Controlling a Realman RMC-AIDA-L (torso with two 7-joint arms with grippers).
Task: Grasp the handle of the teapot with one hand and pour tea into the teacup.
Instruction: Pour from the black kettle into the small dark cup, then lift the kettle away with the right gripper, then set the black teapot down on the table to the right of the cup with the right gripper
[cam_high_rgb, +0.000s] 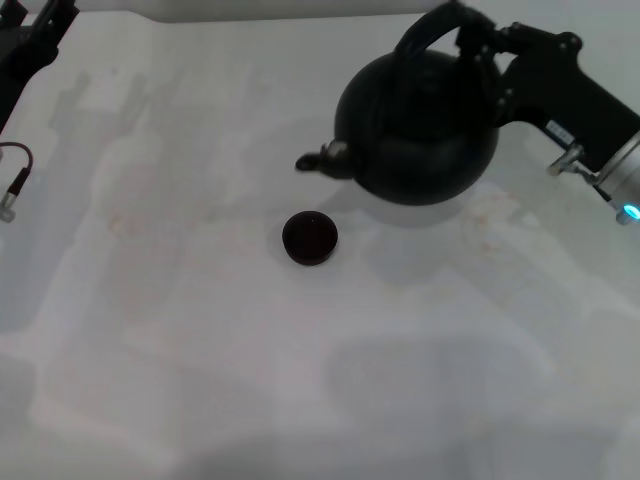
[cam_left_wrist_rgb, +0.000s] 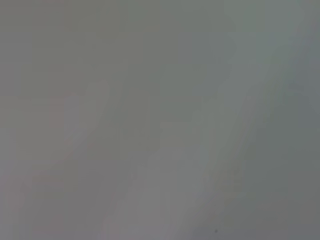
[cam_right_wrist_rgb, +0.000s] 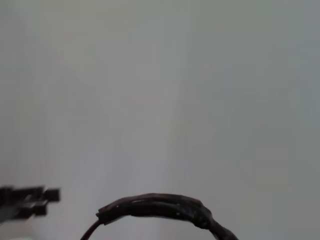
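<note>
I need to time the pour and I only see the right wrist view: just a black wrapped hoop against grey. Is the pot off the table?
Observer: Yes. The head view shows the right gripper clamped on the thick black arched handle, with the large round matte-black teapot hanging above its shadow on the white table.
Operator: Where does the spout aim?
Observer: Toward the robot's left, tipped slightly down.
Operator: And the cup?
Observer: The tiny round dark handleless teacup stands nearer the robot than the spout tip, not under it.
Operator: The other arm?
Observer: The left gripper is parked at the far left corner.
</note>
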